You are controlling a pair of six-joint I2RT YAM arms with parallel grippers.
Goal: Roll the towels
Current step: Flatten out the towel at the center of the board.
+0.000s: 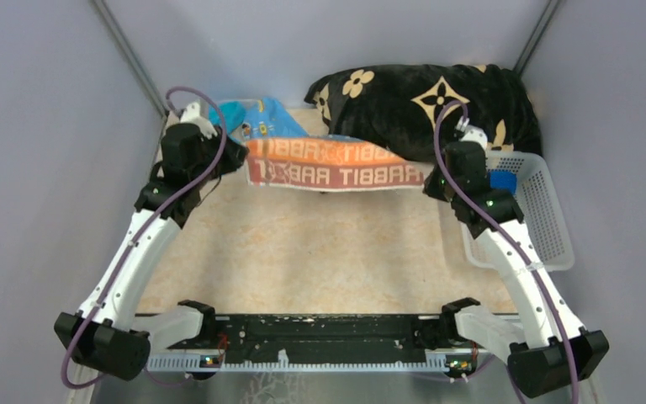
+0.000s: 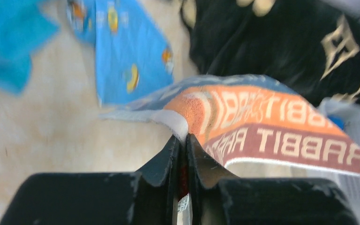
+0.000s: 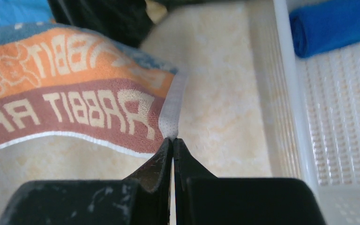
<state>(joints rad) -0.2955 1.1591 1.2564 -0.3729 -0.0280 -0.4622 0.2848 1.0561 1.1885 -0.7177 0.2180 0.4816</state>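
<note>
Closest to my left wrist camera are the dark fingers of the left tool (image 2: 182, 140), pressed together on the white hem at one corner of the striped RABBIT towel (image 2: 272, 126). A bit of white weave shows in the slit between them lower down. On the right wrist camera the right tool (image 3: 172, 140) is likewise pinched shut, with the white hem of the opposite corner running down into its tips.

From overhead I see that towel stretched between my two tools, lettered face toward the arm bases, with its lower edge sagging a little in the middle.

Beyond the left tool and slightly to its right, the light blue printed towel (image 2: 126, 51) lies flat on the desk (image 1: 320, 252). The turquoise towel (image 2: 4, 42) is bunched further left of it.

To the right of the right tool stands the white basket (image 3: 281, 93), and inside it, up ahead, the dark blue towel (image 3: 333, 26) is rolled.

The black blanket (image 1: 420, 97) with tan flowers is heaped past the stretched towel, ahead of both tools, against the back wall.
</note>
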